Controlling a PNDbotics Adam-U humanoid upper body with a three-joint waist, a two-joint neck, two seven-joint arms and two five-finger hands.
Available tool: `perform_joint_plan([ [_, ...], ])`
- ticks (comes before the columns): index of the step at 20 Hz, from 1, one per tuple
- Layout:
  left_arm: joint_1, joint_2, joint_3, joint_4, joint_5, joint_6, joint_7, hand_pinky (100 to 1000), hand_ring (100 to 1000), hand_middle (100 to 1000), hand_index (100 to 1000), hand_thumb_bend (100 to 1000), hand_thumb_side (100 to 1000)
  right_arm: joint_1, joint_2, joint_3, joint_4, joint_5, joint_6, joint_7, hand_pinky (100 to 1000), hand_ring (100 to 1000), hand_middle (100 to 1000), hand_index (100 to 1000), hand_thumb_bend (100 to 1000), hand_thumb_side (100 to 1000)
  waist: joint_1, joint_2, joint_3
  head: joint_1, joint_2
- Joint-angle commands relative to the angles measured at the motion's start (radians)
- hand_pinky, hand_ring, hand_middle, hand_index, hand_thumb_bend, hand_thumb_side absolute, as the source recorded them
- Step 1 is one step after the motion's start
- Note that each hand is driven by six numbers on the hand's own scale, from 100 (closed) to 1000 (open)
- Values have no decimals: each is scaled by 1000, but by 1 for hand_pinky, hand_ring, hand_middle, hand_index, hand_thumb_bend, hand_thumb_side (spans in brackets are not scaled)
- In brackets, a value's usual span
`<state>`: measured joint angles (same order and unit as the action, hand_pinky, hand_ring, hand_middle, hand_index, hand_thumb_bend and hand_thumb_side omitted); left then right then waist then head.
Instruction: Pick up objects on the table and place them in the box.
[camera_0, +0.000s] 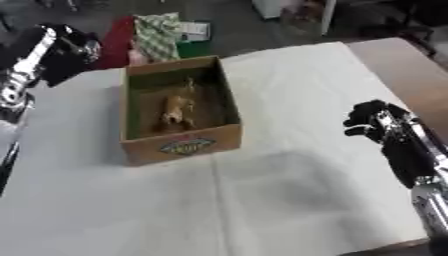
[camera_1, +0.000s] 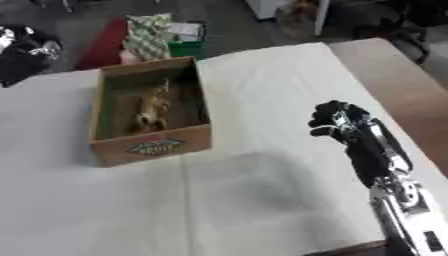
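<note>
box (camera_0: 181, 145) near table's (camera_0: 289, 200) far left, tan thing (camera_0: 176, 112) inside | my right hand (camera_1: 337, 121) fingers curled, empty | left hand (camera_0: 66, 47) unclear | lift clear, scan for leftovers

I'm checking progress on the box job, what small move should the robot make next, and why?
Probably draw the right hand back to rest. It hangs with curled fingers, holding nothing, over bare white cloth; a tan object already lies in the cardboard box, and nothing else shows on the table to pick up.
</note>
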<state>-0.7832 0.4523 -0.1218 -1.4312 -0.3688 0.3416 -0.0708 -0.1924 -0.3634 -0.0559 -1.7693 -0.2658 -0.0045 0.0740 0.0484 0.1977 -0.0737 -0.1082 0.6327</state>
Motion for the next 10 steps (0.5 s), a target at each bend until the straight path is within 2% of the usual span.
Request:
perform_joint_plan([
  [1, 40, 47, 35, -83, 188, -4, 129, 689, 674, 669, 727, 100, 818, -5, -12, -11, -13, -9, -4, -3, 632, 652, 599, 678, 100, 606, -6, -16, 7, 7, 8],
  [5, 131, 52, 49, -177, 333, -22, 249, 682, 666, 660, 725, 100, 820, -6, -14, -11, -14, -11, -4, -4, 632, 652, 599, 678, 100, 604, -6, -19, 24, 52, 14],
  [10, 208, 35, 68, -260, 416, -37, 327, 677, 659, 652, 725, 100, 835, -9, -15, -8, -14, -13, -3, -1, 632, 652, 599, 678, 100, 601, -7, -22, 37, 100, 24],
])
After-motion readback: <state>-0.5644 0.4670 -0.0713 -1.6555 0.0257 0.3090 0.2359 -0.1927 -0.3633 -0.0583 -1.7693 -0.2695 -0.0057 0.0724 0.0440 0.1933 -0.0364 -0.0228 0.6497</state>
